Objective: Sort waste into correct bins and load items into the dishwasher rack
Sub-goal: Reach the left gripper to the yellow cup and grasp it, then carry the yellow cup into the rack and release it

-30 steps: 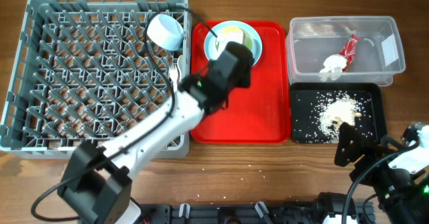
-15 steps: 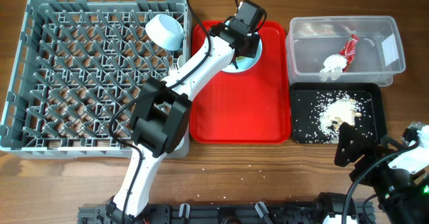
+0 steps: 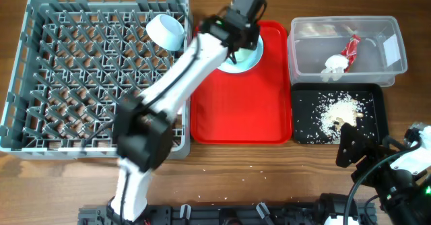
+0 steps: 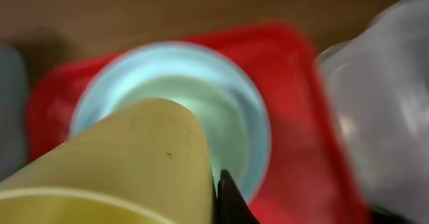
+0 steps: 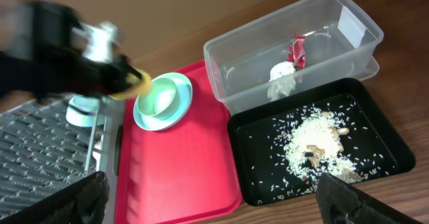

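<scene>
the left gripper (image 5: pixel 127 82) is clamped on the yellow cup (image 4: pixel 114 150), holding it at the light-blue plate (image 3: pixel 250 55) on the 12 o'clock end of the red tray (image 3: pixel 236 117). at the tray's 9 o'clock stands the grey rack (image 3: pixel 40 83) with the blue bowl (image 3: pixel 167 31); at its 3 o'clock, the clear tub (image 3: pixel 392 69) holds the napkin (image 3: pixel 333 65) and wrapper (image 3: pixel 351 48), with the rice (image 3: pixel 337 110) in the black tray (image 3: pixel 378 127) at the tub's 6 o'clock. the right gripper (image 5: pixel 211 180) hangs with jaws wide and empty.

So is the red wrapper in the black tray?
No, the red wrapper lies in the clear tub, while the black tray holds rice.
</scene>
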You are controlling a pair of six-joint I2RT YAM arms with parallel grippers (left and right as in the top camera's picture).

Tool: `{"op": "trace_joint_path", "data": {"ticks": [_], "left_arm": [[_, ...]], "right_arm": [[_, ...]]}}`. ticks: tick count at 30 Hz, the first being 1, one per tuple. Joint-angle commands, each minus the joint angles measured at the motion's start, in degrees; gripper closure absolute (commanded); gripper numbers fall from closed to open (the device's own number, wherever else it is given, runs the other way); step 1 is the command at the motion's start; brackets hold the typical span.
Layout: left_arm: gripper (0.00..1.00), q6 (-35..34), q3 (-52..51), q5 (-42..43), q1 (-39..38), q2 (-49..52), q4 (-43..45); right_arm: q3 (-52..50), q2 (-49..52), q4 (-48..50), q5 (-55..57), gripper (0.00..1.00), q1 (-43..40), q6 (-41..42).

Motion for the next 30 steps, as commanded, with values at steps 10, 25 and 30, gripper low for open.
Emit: {"op": "trace_joint_path", "data": {"ticks": [10, 25, 30], "left_arm": [[0.96, -1.5, 0.5, 3.0, 4.9, -29.9, -32.0], [0.96, -1.5, -0.5, -0.1, 5.6, -29.5, -33.5], [0.96, -1.5, -0.5, -0.1, 5.6, -29.4, -33.2]], "right_arm": [[0.1, -0.1, 0.3, -0.5, 0.00, -0.1, 0.5], [0.1, -0.1, 0.3, -0.5, 0.00, -0.1, 0.5], [0.1, -0.1, 0.3, -0.5, 0.00, -0.1, 0.4]]}}
